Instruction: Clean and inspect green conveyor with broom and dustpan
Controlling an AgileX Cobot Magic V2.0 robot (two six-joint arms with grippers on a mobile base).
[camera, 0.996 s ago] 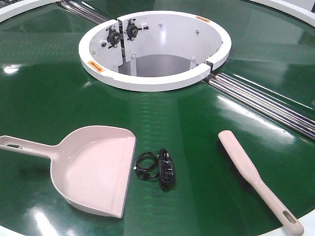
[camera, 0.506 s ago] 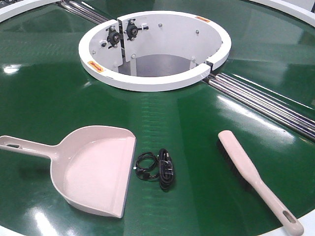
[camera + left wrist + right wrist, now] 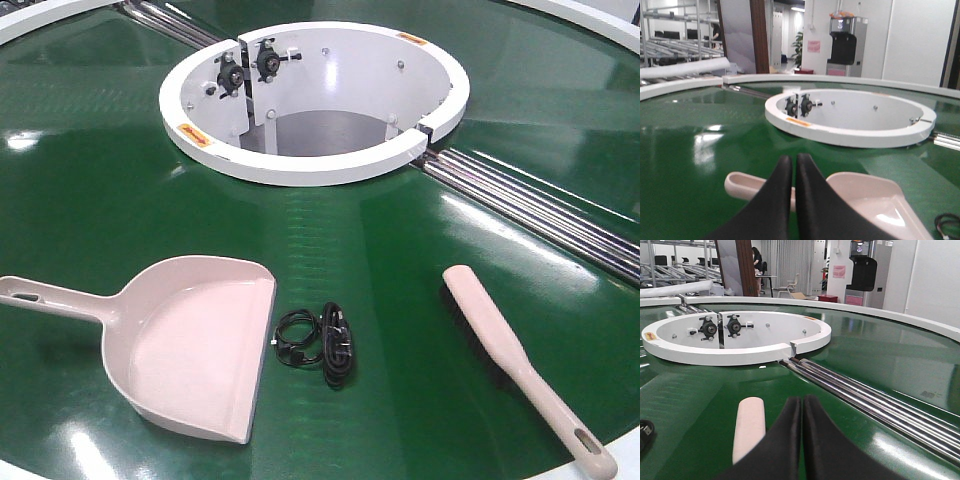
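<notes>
My left tool [image 3: 793, 159]: fingers pressed together, nothing between them. My right tool [image 3: 801, 400]: same.

Dustpan [image 3: 190, 345] lies near-left on the green conveyor [image 3: 380, 250], its lip just beside a coiled black cable [image 3: 325, 345]. Handle tip is cut off at the frame edge.

Broom [image 3: 500, 345] lies near-right, handle end reaching the belt's near edge.

Bare belt runs from these to the white ring [image 3: 310, 165].

In the wrist views my fingers hide a small part of both.
</notes>
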